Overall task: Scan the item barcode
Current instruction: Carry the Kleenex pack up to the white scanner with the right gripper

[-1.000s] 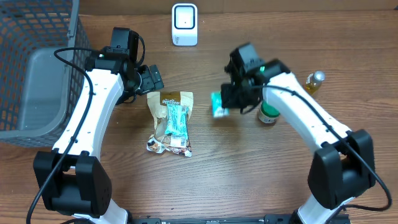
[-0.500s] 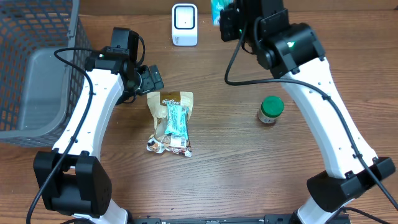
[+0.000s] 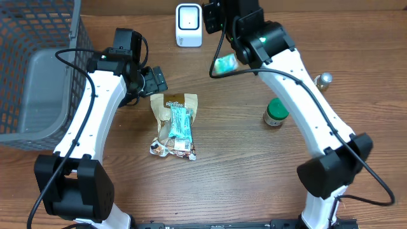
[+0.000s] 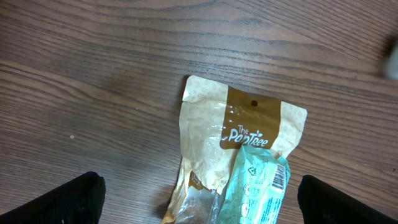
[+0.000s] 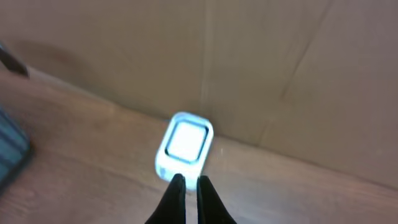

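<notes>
1. Teal packet (image 3: 224,63): blurred in the overhead view, just right of the barcode scanner (image 3: 189,24) and a little nearer the robot, beside the right arm. Cannot tell whether it lies on the desk (image 3: 241,178) or is off it.
2. Right gripper (image 3: 212,15): raised at the far edge, just right of the scanner. In the wrist view the gripper (image 5: 190,179) has its jaws pressed together with nothing visible between them. The scanner (image 5: 184,144) shows just beyond the tips, its window lit white.
3. Left gripper (image 3: 156,81): jaws spread wide and empty, hanging at the far end of a brown-and-cream snack pouch (image 3: 172,105).
4. The pouch (image 4: 242,130) lies flat mid-desk. A teal wrapped bar (image 4: 255,186) lies on it, barcode facing up.
5. Green-lidded jar (image 3: 276,111): upright, right of the pouch and well apart from it. A small bottle (image 3: 323,81) stands further right.
6. Wire basket (image 3: 38,32): far left corner.
</notes>
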`<state>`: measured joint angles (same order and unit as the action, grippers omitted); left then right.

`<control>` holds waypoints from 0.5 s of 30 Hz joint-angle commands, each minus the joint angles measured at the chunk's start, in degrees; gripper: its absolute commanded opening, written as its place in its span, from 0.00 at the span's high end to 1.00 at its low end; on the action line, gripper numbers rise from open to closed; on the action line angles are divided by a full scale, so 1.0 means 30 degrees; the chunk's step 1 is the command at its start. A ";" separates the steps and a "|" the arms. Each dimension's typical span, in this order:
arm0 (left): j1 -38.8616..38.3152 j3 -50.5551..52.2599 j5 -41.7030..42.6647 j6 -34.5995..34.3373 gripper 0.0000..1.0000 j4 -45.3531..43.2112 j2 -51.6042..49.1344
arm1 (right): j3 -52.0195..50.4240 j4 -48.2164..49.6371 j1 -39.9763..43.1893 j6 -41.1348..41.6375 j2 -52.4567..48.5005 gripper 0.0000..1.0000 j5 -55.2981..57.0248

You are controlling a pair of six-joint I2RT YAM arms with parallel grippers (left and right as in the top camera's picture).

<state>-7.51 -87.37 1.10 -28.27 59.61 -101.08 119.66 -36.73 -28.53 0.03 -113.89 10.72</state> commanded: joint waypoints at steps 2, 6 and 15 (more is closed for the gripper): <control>-0.0117 -0.0284 -0.0007 0.0219 0.00 -0.0022 -0.0044 | 0.0066 -0.1749 0.0087 0.0787 -0.0678 0.94 -0.0102; -0.0117 -0.0284 -0.0007 0.0219 0.00 -0.0022 -0.0044 | 0.0066 -0.3650 0.0823 0.1158 -0.0911 0.92 -0.0211; -0.0117 -0.0284 -0.0007 0.0219 0.00 -0.0022 -0.0044 | 0.0066 -0.5479 0.3956 0.4619 -0.3111 0.78 -0.4204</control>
<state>-7.51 -87.37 1.10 -28.29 59.61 -101.08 119.59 -52.69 -19.33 7.55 -119.44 4.71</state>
